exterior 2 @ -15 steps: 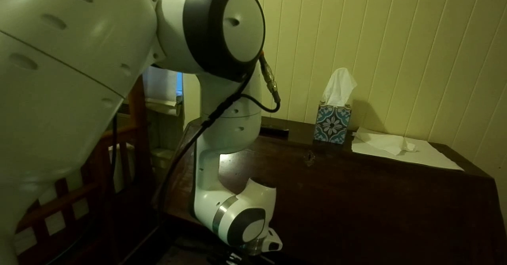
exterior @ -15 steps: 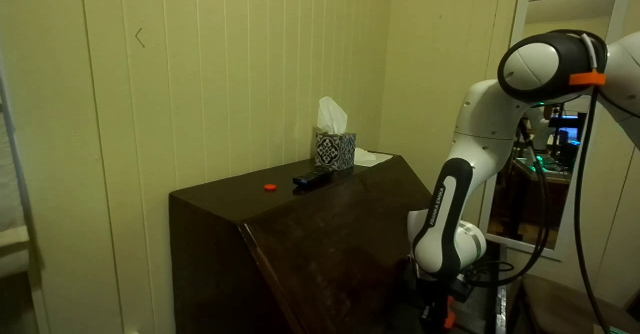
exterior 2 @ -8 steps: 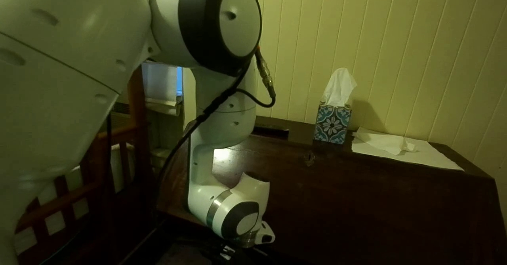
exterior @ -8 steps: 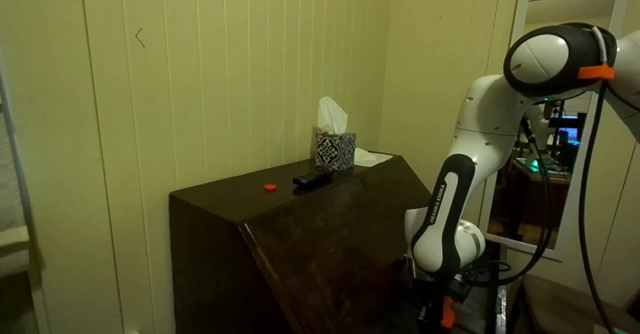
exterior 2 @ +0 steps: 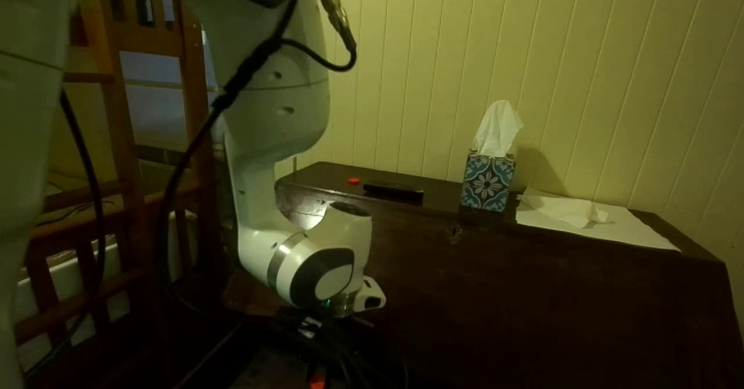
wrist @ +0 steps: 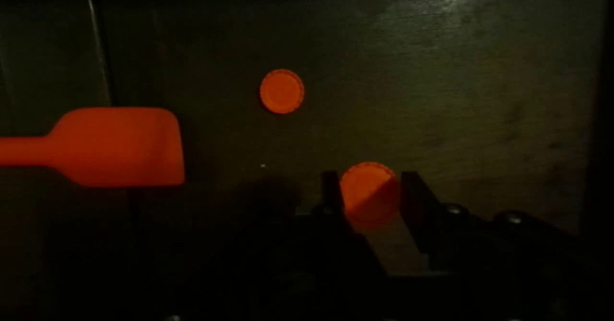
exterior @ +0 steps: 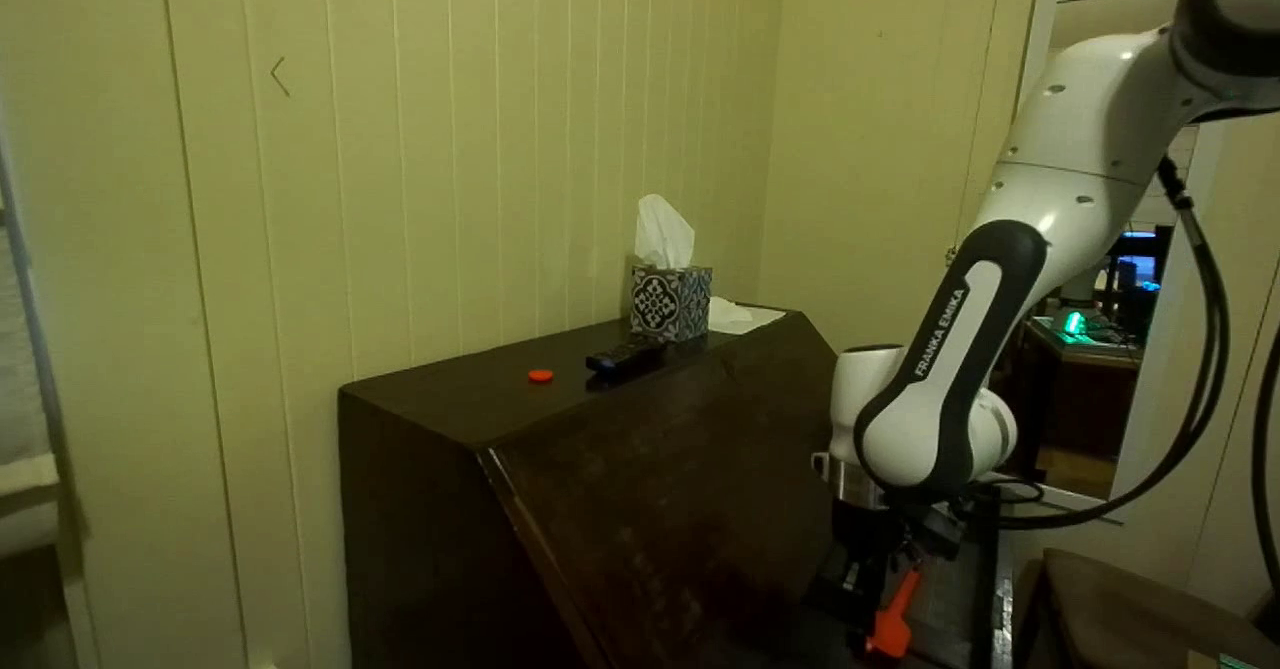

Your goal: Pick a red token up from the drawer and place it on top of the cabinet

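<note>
In an exterior view, left to right: the flat top of the large dark brown wooden cabinet [exterior: 450,389]; its slanted front; the white jointed robot arm [exterior: 950,339], its wrist below and to the right of that top. The next move likely calls for lift first, then travel toward that view's left.

In the wrist view, left to right: a red flat-bladed spatula [wrist: 120,148]; a loose orange-red disc [wrist: 282,91] on the floor of the dark brown wooden drawer [wrist: 431,71]; the black two-finger gripper [wrist: 370,179]. Its jaws stand apart by the width of the round orange-red plastic-looking token [wrist: 368,194] between them, apparently touching both sides. The token looks larger than the loose disc; judge it gripped and clear of the floor. Being round, it has no long axis.
</note>
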